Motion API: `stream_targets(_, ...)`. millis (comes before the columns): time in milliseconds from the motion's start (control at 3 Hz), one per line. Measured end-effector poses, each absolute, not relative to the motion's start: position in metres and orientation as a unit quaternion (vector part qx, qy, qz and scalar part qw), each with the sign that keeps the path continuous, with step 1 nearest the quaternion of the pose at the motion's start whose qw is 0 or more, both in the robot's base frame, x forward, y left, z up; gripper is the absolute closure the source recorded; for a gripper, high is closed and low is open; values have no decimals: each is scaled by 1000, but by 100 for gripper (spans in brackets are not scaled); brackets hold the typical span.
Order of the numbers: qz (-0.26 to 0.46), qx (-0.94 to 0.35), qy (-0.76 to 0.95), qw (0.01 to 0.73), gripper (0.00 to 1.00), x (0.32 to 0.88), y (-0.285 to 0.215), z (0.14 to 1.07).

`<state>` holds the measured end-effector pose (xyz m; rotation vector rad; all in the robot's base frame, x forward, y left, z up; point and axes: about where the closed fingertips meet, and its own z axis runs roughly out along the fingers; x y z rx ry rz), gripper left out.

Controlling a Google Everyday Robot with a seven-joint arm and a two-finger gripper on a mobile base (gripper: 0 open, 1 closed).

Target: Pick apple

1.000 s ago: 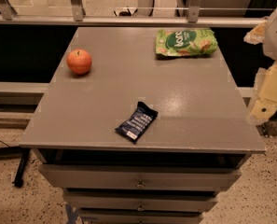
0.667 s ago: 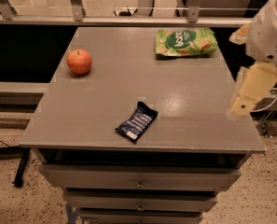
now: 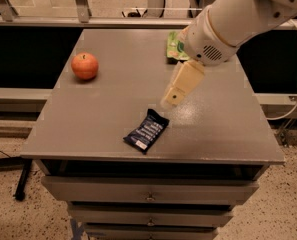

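hovering over the middle of the grey table [image 3: 88, 129], the gripper [image 3: 173, 96] hangs well apart from the apple [image 3: 84, 66], which sits near the far left edge. it is wide open. a glancing touch could roll the round apple off that edge; a low sweep might clip the dark snack packet [image 3: 146, 130].

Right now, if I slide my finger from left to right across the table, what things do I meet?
apple → dark snack packet → gripper, hanging over the middle of the table. The green bag is partly hidden behind the gripper's arm, so I leave it out.
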<state>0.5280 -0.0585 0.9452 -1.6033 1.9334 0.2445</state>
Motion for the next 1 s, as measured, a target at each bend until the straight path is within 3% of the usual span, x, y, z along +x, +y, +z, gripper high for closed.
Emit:
stream_targets(333, 94, -605, 729, 305, 0, 528, -57, 946)
stream_targets(667, 135, -596, 718, 333, 0, 551, -18, 938)
stream_targets(1000, 202, -579, 693, 379, 0, 593, 52, 928)
